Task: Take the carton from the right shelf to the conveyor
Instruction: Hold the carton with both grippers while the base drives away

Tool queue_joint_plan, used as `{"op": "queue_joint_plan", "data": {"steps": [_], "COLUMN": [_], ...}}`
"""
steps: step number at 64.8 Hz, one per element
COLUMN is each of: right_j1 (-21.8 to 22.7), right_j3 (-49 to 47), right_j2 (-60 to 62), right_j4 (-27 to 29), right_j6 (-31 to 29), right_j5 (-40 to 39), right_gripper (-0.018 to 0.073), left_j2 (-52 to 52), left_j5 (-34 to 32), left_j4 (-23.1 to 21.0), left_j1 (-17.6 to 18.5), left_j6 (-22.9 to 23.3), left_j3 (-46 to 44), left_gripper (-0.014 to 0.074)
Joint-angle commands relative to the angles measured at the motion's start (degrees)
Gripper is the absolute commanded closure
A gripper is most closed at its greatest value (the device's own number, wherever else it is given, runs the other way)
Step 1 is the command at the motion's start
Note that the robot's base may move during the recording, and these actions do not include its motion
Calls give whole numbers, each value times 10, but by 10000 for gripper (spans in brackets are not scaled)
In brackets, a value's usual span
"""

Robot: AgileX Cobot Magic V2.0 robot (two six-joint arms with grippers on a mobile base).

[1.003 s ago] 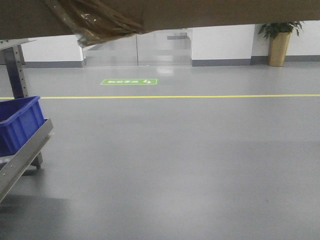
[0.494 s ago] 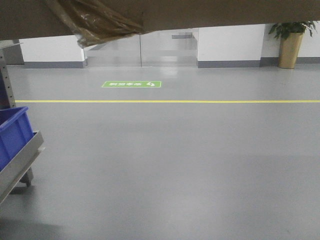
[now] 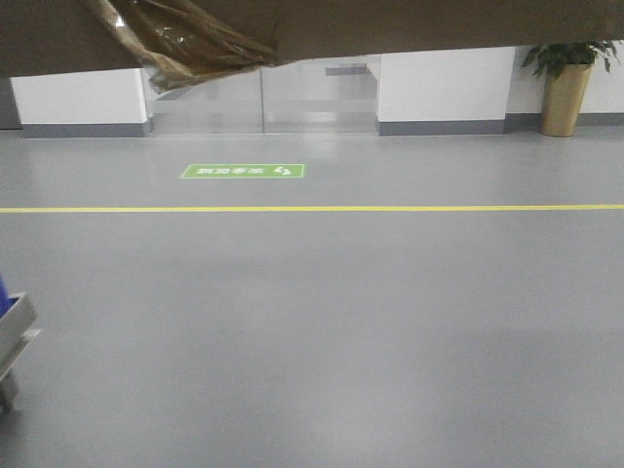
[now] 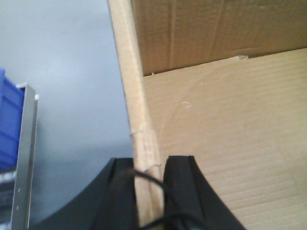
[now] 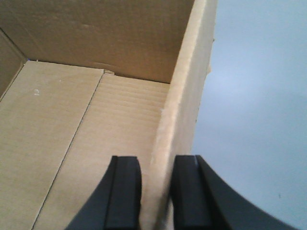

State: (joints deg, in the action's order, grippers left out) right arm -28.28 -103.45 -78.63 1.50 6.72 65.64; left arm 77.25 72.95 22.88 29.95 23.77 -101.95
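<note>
Carton spans the top edge of the front view, above grey floor. Left claw, at lower centre of its frame, clamps one carton wall; right claw clamps the opposite wall likewise.

The floor is smooth, grey and slightly glossy, and runs back to a white wall with a dark skirting. A thin yellow line crosses it from the left edge to the right. Just beyond the line lies a green rectangular floor sign with white marks too blurred to read. At the far right, near the wall, stands a tall gold planter holding a leafy plant. At the lower left edge, the corner of a metal frame stands on the floor, mostly cut off by the picture's edge.
</note>
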Motion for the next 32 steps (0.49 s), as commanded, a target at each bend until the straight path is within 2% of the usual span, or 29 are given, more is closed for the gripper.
{"op": "queue_joint_plan", "data": {"steps": [1,32], "right_j1": [-6,-6], "right_j3": [-4,-4], "right_j2": [4,-2], "right_j4": [34,34], "right_j6": [-7,-7], "right_j5": [-47,-48], "right_gripper": [625,625], "left_j2": [-3,-3], "left_j5": [-30,-30], "left_j4": [-26,-26], "left_j1": [7,7], "left_j6": [-8,-8], "left_j3": [-4,-4], "left_gripper": [604,604]}}
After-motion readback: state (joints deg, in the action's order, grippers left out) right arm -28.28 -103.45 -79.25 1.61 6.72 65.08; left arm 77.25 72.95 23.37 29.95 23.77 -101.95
